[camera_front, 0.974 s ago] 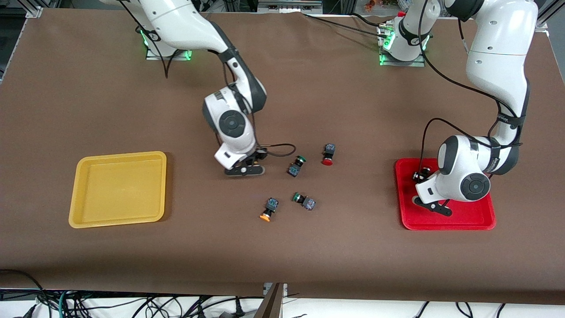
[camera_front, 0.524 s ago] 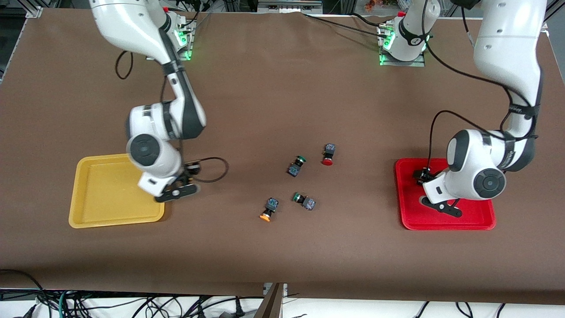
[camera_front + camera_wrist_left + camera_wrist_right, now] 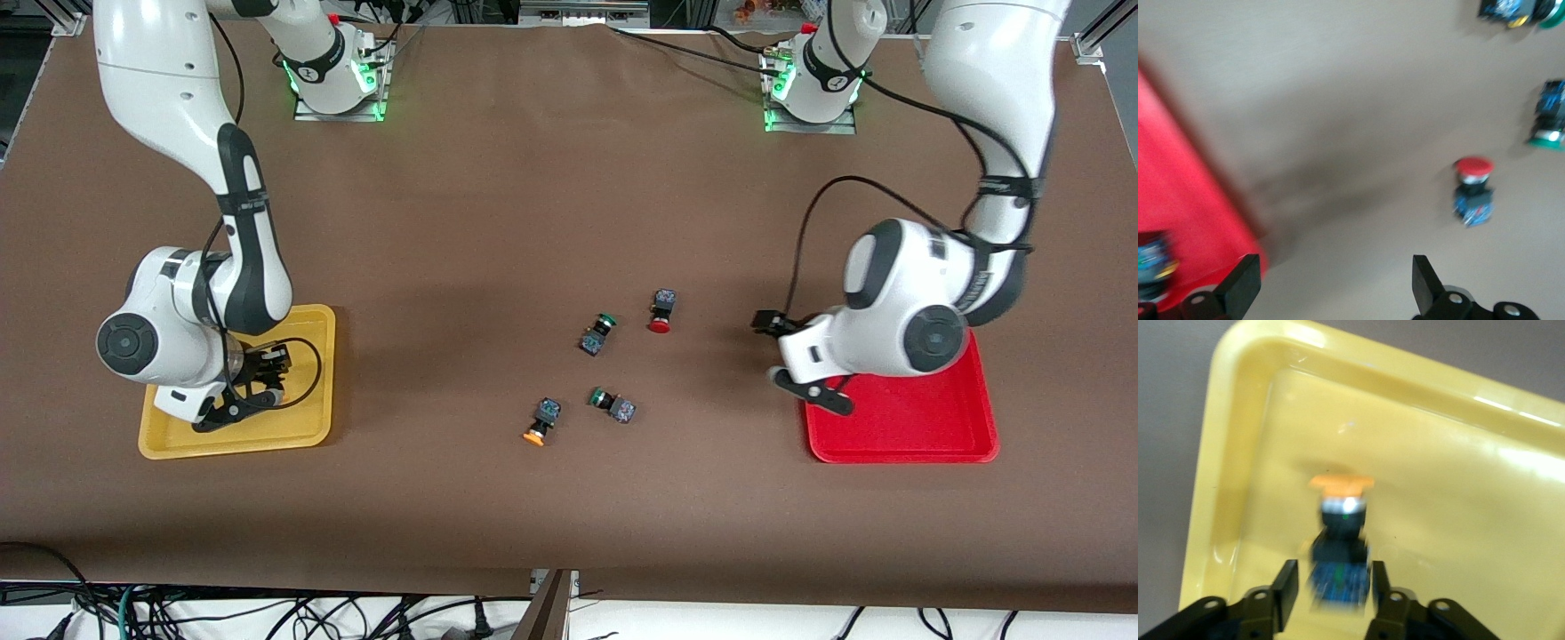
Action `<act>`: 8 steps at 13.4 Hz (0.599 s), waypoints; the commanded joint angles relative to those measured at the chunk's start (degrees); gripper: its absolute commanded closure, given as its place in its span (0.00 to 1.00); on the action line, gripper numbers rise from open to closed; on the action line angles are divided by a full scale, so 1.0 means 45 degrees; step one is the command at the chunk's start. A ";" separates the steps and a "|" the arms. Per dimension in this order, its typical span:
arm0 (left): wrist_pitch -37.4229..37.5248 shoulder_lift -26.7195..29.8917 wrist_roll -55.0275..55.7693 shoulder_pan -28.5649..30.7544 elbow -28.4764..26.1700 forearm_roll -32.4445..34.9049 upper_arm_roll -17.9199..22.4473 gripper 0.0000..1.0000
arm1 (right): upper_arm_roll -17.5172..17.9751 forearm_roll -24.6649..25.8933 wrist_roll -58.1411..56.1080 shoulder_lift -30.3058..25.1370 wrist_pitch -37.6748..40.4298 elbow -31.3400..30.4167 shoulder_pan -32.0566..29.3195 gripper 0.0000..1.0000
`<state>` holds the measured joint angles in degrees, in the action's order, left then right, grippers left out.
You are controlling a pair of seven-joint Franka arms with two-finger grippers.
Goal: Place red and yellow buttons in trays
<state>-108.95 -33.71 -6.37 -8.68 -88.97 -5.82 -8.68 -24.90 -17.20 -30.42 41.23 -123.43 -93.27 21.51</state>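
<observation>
Over the yellow tray (image 3: 1418,453), the right gripper (image 3: 1333,587) frames 1 orange-capped button (image 3: 1338,540), its 2 fingers (image 3: 1288,583) close beside the dark body, cap pointing toward the tray's rim.

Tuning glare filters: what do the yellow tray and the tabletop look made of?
Yellow tray: likely glossy molded plastic; bright highlights along its rounded rim. Tabletop: matte brown sheet, perhaps paper or fabric; no glare, and it drapes over the table's front edge.

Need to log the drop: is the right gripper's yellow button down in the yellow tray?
Cannot tell. In the right wrist view the yellow button sits between the right gripper's fingers over the yellow tray; released or resting is unclear.
</observation>
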 commanded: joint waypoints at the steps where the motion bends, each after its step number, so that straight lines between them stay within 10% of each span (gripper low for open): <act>1: -0.1020 -0.0360 0.3063 -0.1680 -0.0189 -0.0075 0.0151 0.00 | 0.0122 -0.0983 -0.0077 -0.0177 0.0027 0.0080 0.0179 0.22; 8: -0.4577 -0.0321 0.5556 -0.3716 -0.2864 0.1286 0.0170 0.00 | 0.2755 -0.1296 0.7292 -0.0022 0.0516 0.2051 0.0765 0.22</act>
<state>-126.95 -36.69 17.35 -24.40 -98.54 -3.86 -8.78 -15.65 -22.45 -7.87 40.51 -121.78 -86.81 23.94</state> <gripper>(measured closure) 0.000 0.220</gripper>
